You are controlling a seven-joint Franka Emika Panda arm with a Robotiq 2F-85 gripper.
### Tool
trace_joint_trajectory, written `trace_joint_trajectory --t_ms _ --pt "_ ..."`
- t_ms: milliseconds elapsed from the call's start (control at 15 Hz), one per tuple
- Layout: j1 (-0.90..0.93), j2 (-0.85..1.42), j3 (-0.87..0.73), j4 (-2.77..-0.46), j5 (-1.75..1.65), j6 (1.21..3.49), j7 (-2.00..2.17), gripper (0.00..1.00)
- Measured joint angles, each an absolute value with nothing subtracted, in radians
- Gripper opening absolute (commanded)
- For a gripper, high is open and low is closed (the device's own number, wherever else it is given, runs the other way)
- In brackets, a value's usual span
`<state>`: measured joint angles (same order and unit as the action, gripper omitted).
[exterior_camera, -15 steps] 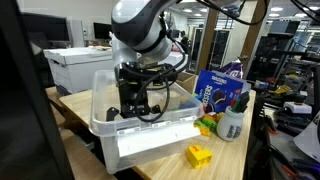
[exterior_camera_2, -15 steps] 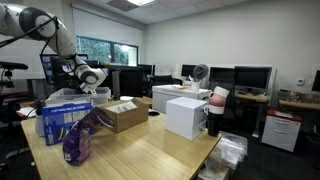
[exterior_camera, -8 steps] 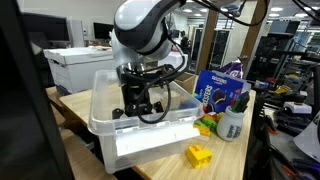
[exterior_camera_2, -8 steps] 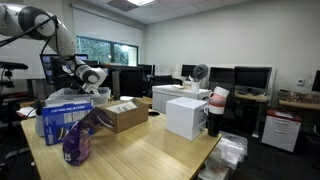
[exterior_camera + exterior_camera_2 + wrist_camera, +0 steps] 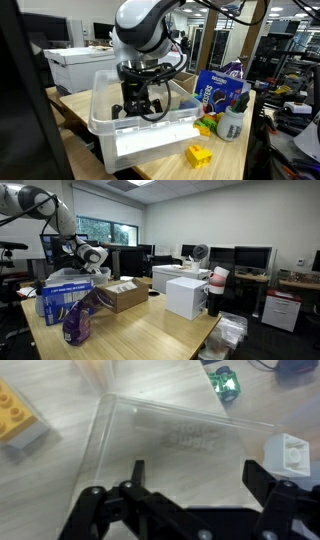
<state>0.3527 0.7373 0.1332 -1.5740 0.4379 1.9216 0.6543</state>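
Clear rectangular plastic bin (image 5: 150, 138) surrounds the black gripper (image 5: 138, 104), its 2 fingers spread apart; 1 white toy brick (image 5: 293, 454) lies by the bin's wall.

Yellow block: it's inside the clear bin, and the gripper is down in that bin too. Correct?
Not quite. The yellow block is not inside the clear bin. It lies on the table just outside the bin, near its front corner, as the exterior view shows. The rest is right: the gripper is down in that bin.
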Motion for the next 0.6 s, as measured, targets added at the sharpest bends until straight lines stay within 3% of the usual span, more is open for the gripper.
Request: trace_joint_trajectory --t_ms 600 --pt "0.320 0.717 0.167 -1.562 0.492 1.955 0.639 1.00"
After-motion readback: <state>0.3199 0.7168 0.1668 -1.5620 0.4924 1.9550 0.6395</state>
